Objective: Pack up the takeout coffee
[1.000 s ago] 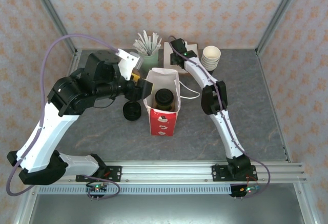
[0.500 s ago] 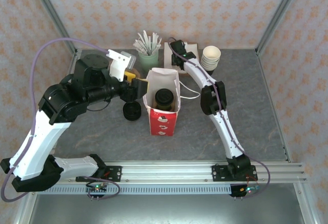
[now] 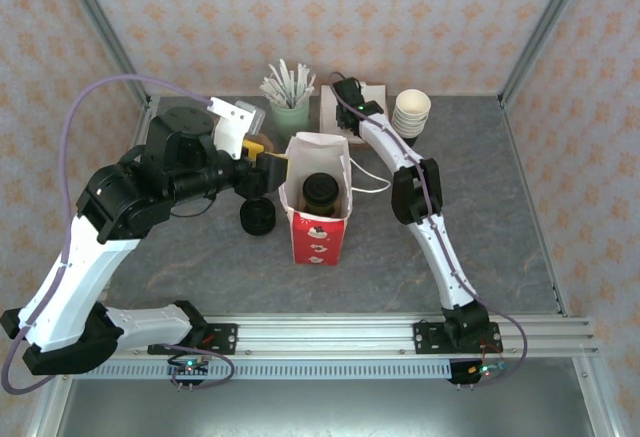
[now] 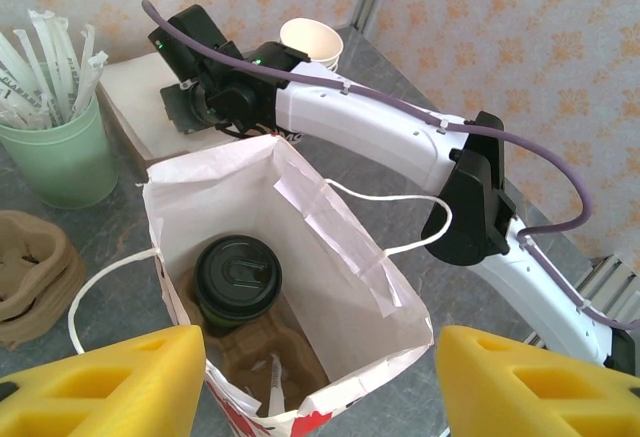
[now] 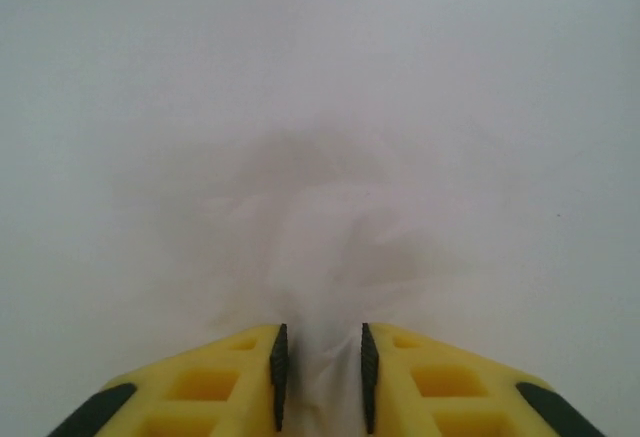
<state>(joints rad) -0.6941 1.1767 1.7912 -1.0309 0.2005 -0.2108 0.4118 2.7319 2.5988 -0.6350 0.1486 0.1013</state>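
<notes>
**Coffee sits in the bag; right claw pinching white paper**

I see the takeout coffee standing inside the paper bag, in a brown cardboard tray on the bag's floor. Its black lid shows, with part of the cup's dark green body below it. The bag stands upright and open near mid-table.

My left gripper hovers at the bag's 9 o'clock with its yellow fingers spread wide and nothing between them. The frame's bottom edge cuts off their bases.

My right gripper is at the bag's 1 o'clock, down on a white paper stack. Its pads are nearly together, pinching a puckered fold of white sheet. That wrist view is blurred, so I cannot make out the sheet's edges. From overhead, the wrist covers the fingers.

The green cup of sticks is at 12 o'clock, a pile of pale cups at 2 o'clock, and black lids at 9 o'clock.
</notes>
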